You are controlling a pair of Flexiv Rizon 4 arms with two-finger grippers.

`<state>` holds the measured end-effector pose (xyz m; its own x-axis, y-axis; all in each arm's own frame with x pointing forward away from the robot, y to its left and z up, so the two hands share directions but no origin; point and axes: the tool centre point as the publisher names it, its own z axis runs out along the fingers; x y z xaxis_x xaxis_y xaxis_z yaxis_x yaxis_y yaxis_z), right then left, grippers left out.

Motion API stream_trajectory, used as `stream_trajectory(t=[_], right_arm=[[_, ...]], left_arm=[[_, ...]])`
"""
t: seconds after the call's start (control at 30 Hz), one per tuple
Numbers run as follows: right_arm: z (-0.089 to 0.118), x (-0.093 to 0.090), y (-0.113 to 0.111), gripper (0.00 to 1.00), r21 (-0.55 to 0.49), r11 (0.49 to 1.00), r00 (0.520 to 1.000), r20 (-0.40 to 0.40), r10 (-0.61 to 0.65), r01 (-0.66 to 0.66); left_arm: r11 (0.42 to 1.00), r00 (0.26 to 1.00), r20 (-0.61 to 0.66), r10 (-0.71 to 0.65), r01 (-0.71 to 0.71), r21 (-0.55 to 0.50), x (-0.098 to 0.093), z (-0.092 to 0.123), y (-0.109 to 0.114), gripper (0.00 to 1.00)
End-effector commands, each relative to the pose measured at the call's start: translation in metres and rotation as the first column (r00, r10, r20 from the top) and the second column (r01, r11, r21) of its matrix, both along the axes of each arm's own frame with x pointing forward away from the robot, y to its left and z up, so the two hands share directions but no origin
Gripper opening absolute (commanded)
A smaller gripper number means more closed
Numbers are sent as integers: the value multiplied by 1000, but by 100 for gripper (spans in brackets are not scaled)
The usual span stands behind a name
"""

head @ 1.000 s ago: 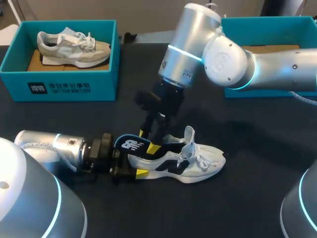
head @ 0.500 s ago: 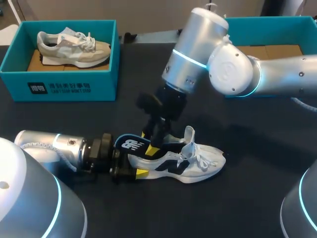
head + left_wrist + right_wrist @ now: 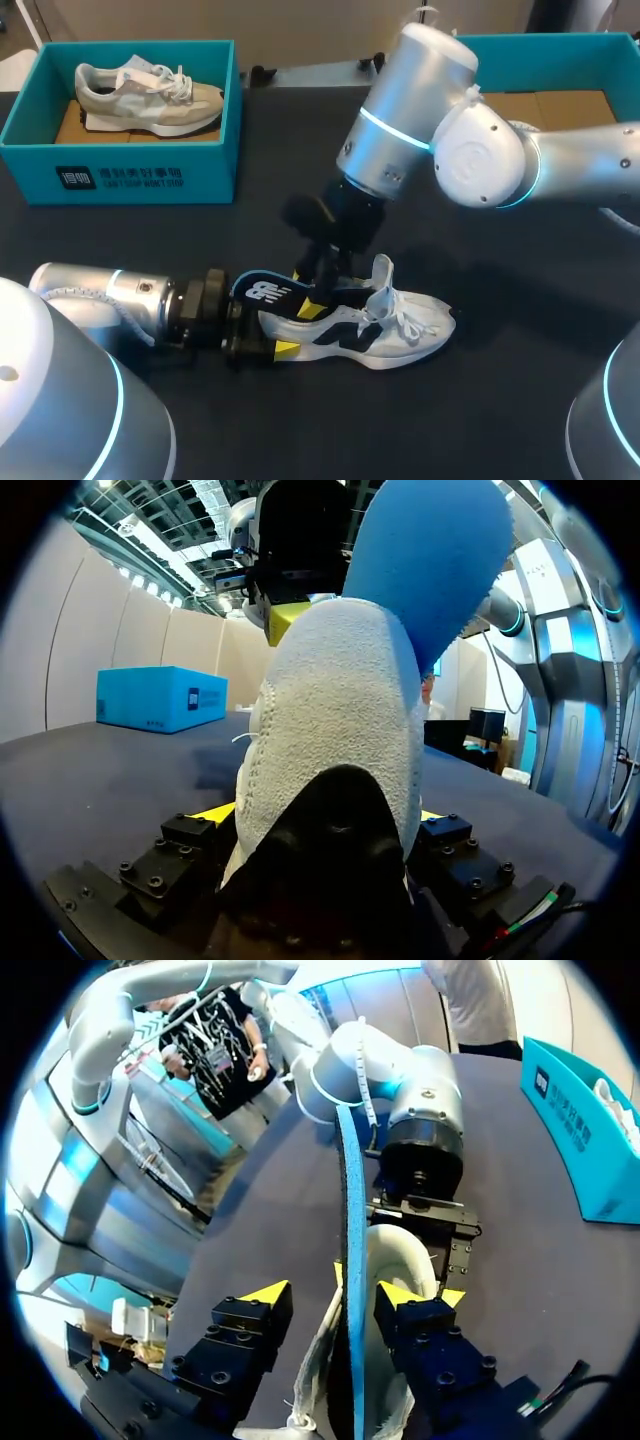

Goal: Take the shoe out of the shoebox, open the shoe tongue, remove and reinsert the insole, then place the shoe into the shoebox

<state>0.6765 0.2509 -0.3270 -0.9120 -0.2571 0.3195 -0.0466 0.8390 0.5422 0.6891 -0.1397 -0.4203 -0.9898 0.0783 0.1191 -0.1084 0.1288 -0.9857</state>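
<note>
A white and black shoe (image 3: pixel 390 325) lies on its sole on the dark table, toe to the right. My left gripper (image 3: pixel 265 325) is shut on its heel; in the left wrist view the heel (image 3: pixel 335 710) fills the space between both fingers of this gripper (image 3: pixel 322 815). A dark blue insole (image 3: pixel 268 291) sticks up out of the heel opening (image 3: pixel 430 560). My right gripper (image 3: pixel 308 293) comes down from above and straddles the insole. In the right wrist view the insole (image 3: pixel 350 1260) stands edge-on between that gripper's (image 3: pixel 335 1295) fingers, with a gap still showing on one side.
A teal shoebox (image 3: pixel 130 175) at the back left holds a beige shoe (image 3: pixel 150 95). A second teal shoebox (image 3: pixel 560 50) stands at the back right, partly behind my right arm. Bare dark table lies in front of and to the right of the shoe.
My right arm has shifted a little to the right, and its fingers have drawn closer together around the insole. The left arm and the shoe have kept still.
</note>
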Motion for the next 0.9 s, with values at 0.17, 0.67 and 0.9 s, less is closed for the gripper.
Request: stream_trajectory(t=[0.17,0.67,0.9], right_arm=[[-1,-3,2,44,2,1000,999,22,-30,30],[-7,5,4,19,35,998,999,21,-47,46],[-7,10,4,0,42,998,999,22,-39,38]], left_arm=[[1000,1000,0,1,-1,0,0,0,-1,0],[1000,1000,0,1,-1,0,0,0,-1,0],[1000,1000,0,1,-1,0,0,0,-1,0]])
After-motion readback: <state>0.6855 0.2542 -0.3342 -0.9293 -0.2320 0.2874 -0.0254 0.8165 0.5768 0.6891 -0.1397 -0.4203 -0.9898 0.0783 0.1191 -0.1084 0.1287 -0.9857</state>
